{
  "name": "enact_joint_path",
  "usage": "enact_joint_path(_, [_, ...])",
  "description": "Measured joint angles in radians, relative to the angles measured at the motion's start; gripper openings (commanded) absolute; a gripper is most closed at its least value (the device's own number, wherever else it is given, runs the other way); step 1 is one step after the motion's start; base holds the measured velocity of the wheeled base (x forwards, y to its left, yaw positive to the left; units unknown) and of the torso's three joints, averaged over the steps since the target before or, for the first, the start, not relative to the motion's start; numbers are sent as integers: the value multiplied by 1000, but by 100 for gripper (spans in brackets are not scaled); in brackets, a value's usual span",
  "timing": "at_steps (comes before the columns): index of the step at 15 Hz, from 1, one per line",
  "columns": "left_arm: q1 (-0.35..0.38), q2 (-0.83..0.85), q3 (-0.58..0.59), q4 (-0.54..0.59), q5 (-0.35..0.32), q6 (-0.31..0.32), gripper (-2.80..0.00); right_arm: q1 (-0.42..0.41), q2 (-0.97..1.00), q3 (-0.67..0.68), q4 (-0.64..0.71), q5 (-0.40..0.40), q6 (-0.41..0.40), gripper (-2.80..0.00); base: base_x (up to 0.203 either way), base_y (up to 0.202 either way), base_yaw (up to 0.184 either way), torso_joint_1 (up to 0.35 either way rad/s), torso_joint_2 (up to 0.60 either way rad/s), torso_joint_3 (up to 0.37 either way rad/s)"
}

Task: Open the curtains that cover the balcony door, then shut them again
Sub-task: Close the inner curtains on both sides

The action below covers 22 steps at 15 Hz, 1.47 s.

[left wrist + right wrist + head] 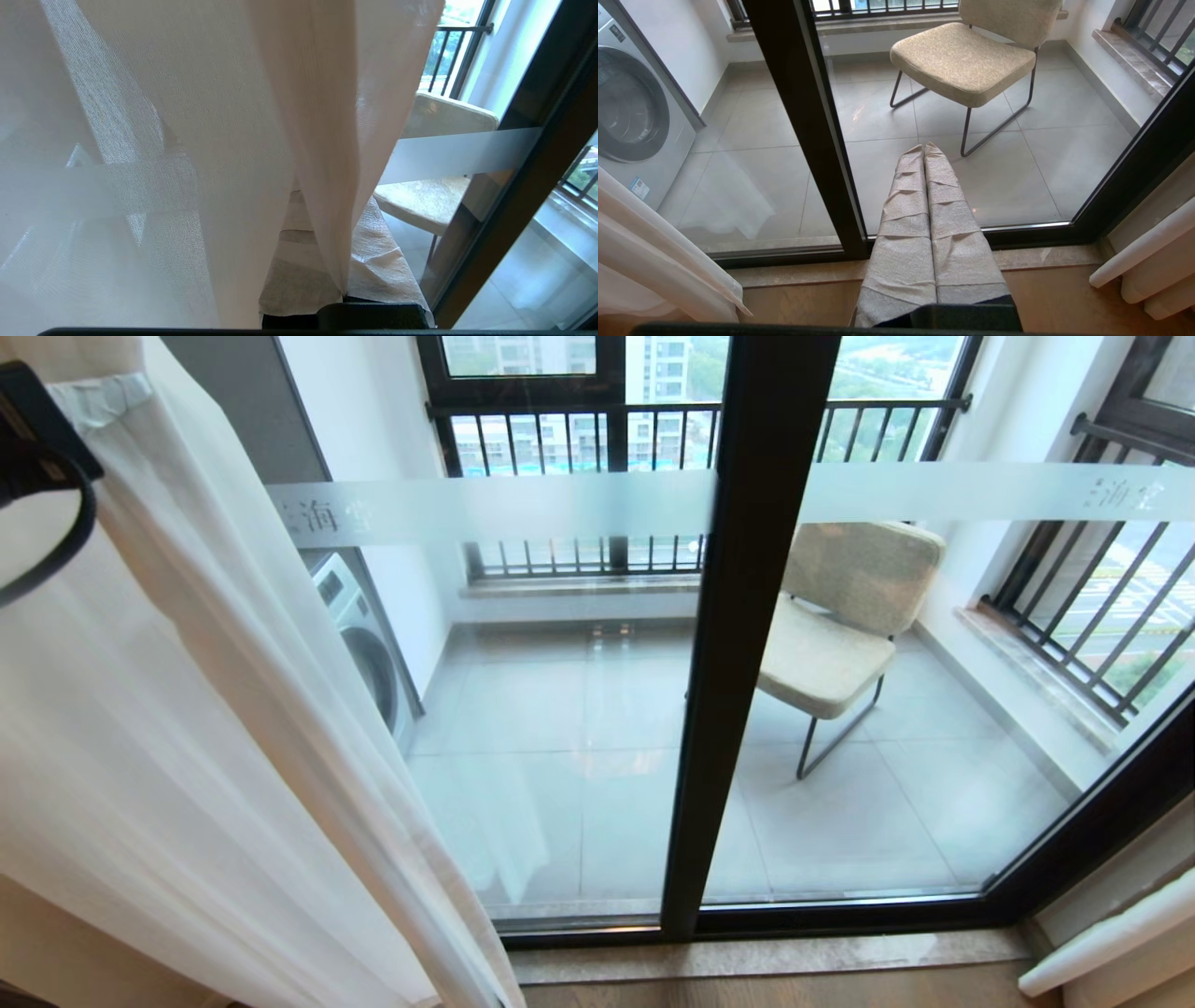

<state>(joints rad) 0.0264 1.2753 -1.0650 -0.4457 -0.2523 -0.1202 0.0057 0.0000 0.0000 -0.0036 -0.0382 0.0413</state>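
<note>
Balcony behind the glass: grey tile floor (560, 756), beige chair (845, 616) on a thin metal frame, washing machine (364, 644) against the left wall, dark-barred railing (579, 439) along the far side and the right side.

balcony door (747, 635): 2 glass panels meeting at a dark vertical frame post near centre of the head view, frosted band (485, 509) with small characters running across both panels. Most of the glass is uncovered.

curtains (187, 709): white sheer layer gathered at the left of the head view, hanging diagonally from top left down to the floor near the sill, covering only the left edge of the door. Another light curtain piece (1111, 938) shows at the bottom right corner, beside the right door frame.

left gripper (322, 261): raised at the left, wrapped in pale cloth padding. Fingers pinched together with a fold of the sheer caught between them; fabric fans out from the tips and fills most of the wrist view. Chair and frosted band visible past the curtain edge.

right gripper (924, 154): parked low, padded fingers (945, 224) pressed together, nothing between them, pointing at the door sill and the chair. Well apart from the curtains.
</note>
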Motion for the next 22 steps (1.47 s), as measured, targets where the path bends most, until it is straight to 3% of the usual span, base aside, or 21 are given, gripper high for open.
enact_joint_path(22, [-2,58,-38,-1,-1,2,-280,0,0,0,0,0,0,-280,0,-191,1,3,2,2])
